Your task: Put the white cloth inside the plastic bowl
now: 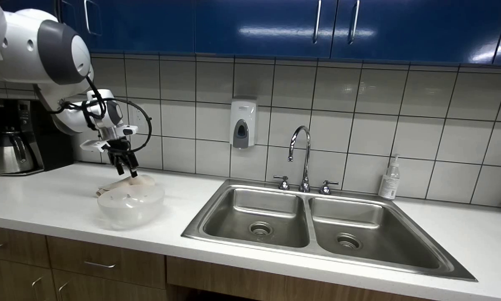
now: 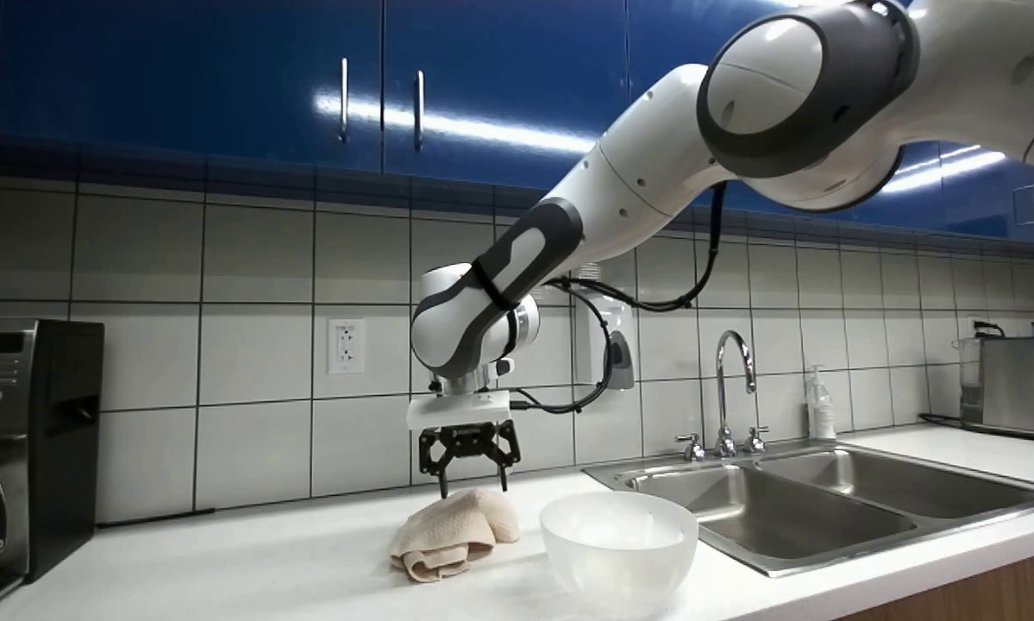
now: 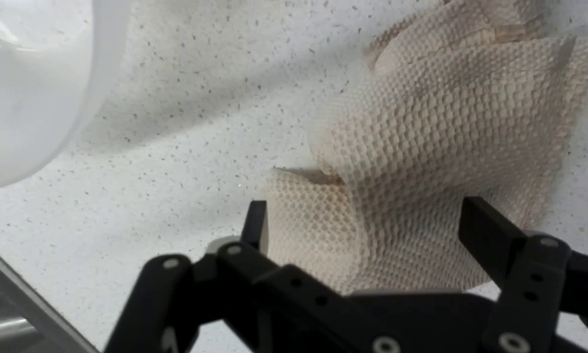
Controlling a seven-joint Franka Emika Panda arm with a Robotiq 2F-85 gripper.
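Observation:
The cloth (image 2: 452,535) is a crumpled beige waffle-textured piece lying on the counter. It also shows in the wrist view (image 3: 436,132). In an exterior view the cloth (image 1: 113,186) is partly hidden behind the bowl. The translucent plastic bowl (image 2: 620,556) stands upright beside the cloth, apart from it, and shows in an exterior view (image 1: 129,209) and at the upper left of the wrist view (image 3: 34,98). My gripper (image 2: 473,492) points down over the cloth. In the wrist view my gripper's fingers (image 3: 364,208) are wide apart with cloth below between them. I cannot tell whether they touch it.
A double steel sink (image 1: 308,246) with a faucet (image 1: 306,159) lies beside the bowl. A coffee maker (image 2: 34,448) stands on the opposite side of the cloth. A tiled wall (image 2: 253,345) with an outlet runs behind, and blue cabinets (image 2: 189,78) hang above.

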